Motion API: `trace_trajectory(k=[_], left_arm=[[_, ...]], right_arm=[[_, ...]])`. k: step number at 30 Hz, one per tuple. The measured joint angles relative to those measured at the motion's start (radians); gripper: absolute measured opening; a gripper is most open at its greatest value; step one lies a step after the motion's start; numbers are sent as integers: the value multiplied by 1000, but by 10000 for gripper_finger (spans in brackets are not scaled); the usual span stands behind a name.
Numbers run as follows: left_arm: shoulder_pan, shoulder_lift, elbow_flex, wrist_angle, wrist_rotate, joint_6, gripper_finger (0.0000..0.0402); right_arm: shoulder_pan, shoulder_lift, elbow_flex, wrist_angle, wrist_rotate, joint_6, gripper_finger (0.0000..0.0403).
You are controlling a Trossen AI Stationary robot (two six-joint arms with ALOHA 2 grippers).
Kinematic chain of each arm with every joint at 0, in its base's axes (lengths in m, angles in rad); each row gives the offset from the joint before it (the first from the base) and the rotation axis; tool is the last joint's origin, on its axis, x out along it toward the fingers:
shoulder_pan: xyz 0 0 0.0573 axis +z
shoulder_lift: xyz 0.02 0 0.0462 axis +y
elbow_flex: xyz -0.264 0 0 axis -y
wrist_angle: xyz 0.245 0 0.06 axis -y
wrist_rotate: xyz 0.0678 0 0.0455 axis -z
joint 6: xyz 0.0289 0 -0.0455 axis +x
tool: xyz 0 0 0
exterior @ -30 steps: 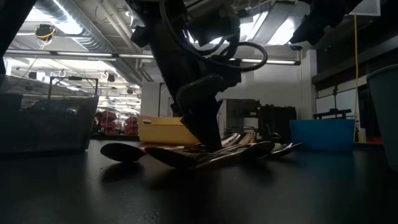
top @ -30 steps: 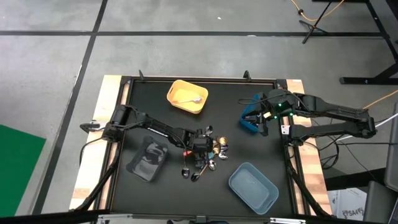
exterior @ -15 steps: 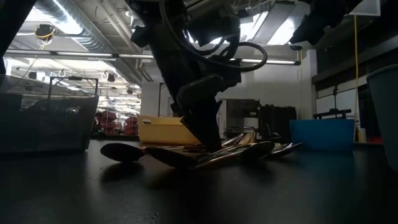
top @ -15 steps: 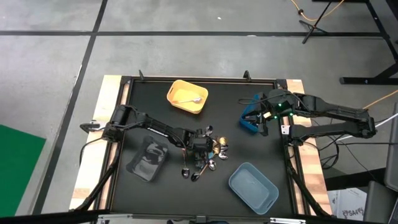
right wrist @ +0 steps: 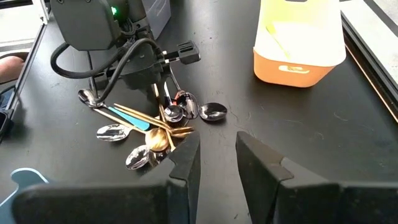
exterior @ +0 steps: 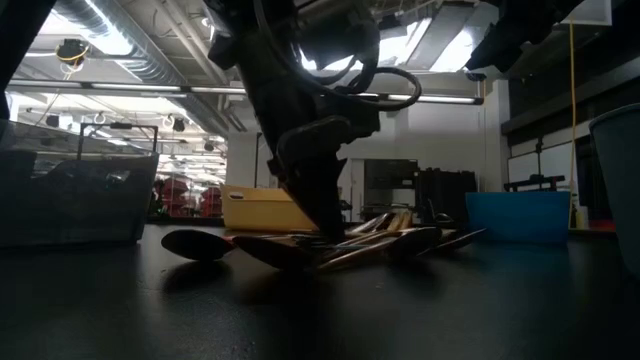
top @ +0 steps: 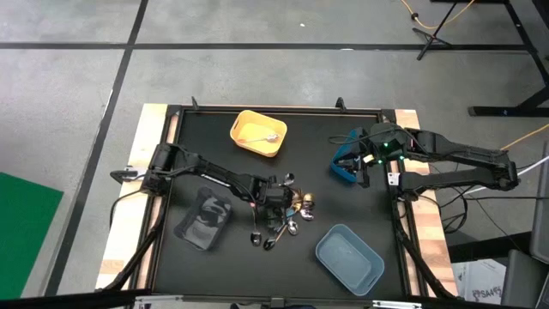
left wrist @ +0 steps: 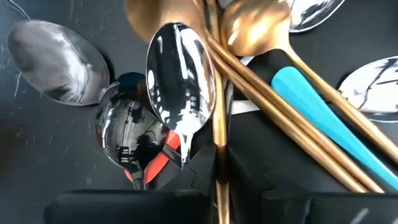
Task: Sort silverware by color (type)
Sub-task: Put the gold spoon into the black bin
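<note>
The silverware (top: 283, 215) lies in a loose heap near the middle of the high view, on the black table (top: 214, 163). Up close in the left wrist view it is a tangle: a silver spoon (left wrist: 180, 81) on top, gold spoons (left wrist: 255, 31) crossing under it, a light-blue handle (left wrist: 323, 118) at right, and an orange handle (left wrist: 163, 152) half buried.

The left gripper (top: 273, 199) is down in this heap, and its fingers (left wrist: 249, 180) are clamped onto a thin gold handle (left wrist: 219, 137) that runs between them toward the frame's lower edge. The right gripper (right wrist: 216, 155) waits at the right of the high view, next to the blue bin (top: 346, 163), its jaws apart with nothing between them.

Sorting looks barely begun. The yellow bin (top: 257, 133), above centre, holds one silver spoon (top: 264, 137). The grey-blue bin (top: 349, 256) at lower right looks empty, and what the clear bin (top: 204, 217) at lower left or the blue bin hold cannot be made out. Nearly all the pieces are left to separate, the gold ones among them.
</note>
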Motion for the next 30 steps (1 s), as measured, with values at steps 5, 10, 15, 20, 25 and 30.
trace_trajectory(k=[5,10,15,20,25,30], left_arm=[[0,-1,1,1,0,-1,22],[0,-7,1,1,1,-3,22],[0,-31,1,4,18,-3,21],[0,-70,3,-2,29,-25,21],[0,-114,3,-6,18,-26,21],[0,-150,3,-21,-61,-26,21]], right_arm=[[0,0,0,0,0,0,92],[0,0,0,0,0,0,92],[0,0,0,-1,0,0,92],[0,1,0,0,0,0,92],[0,1,0,0,0,0,92],[0,1,0,0,0,0,92]])
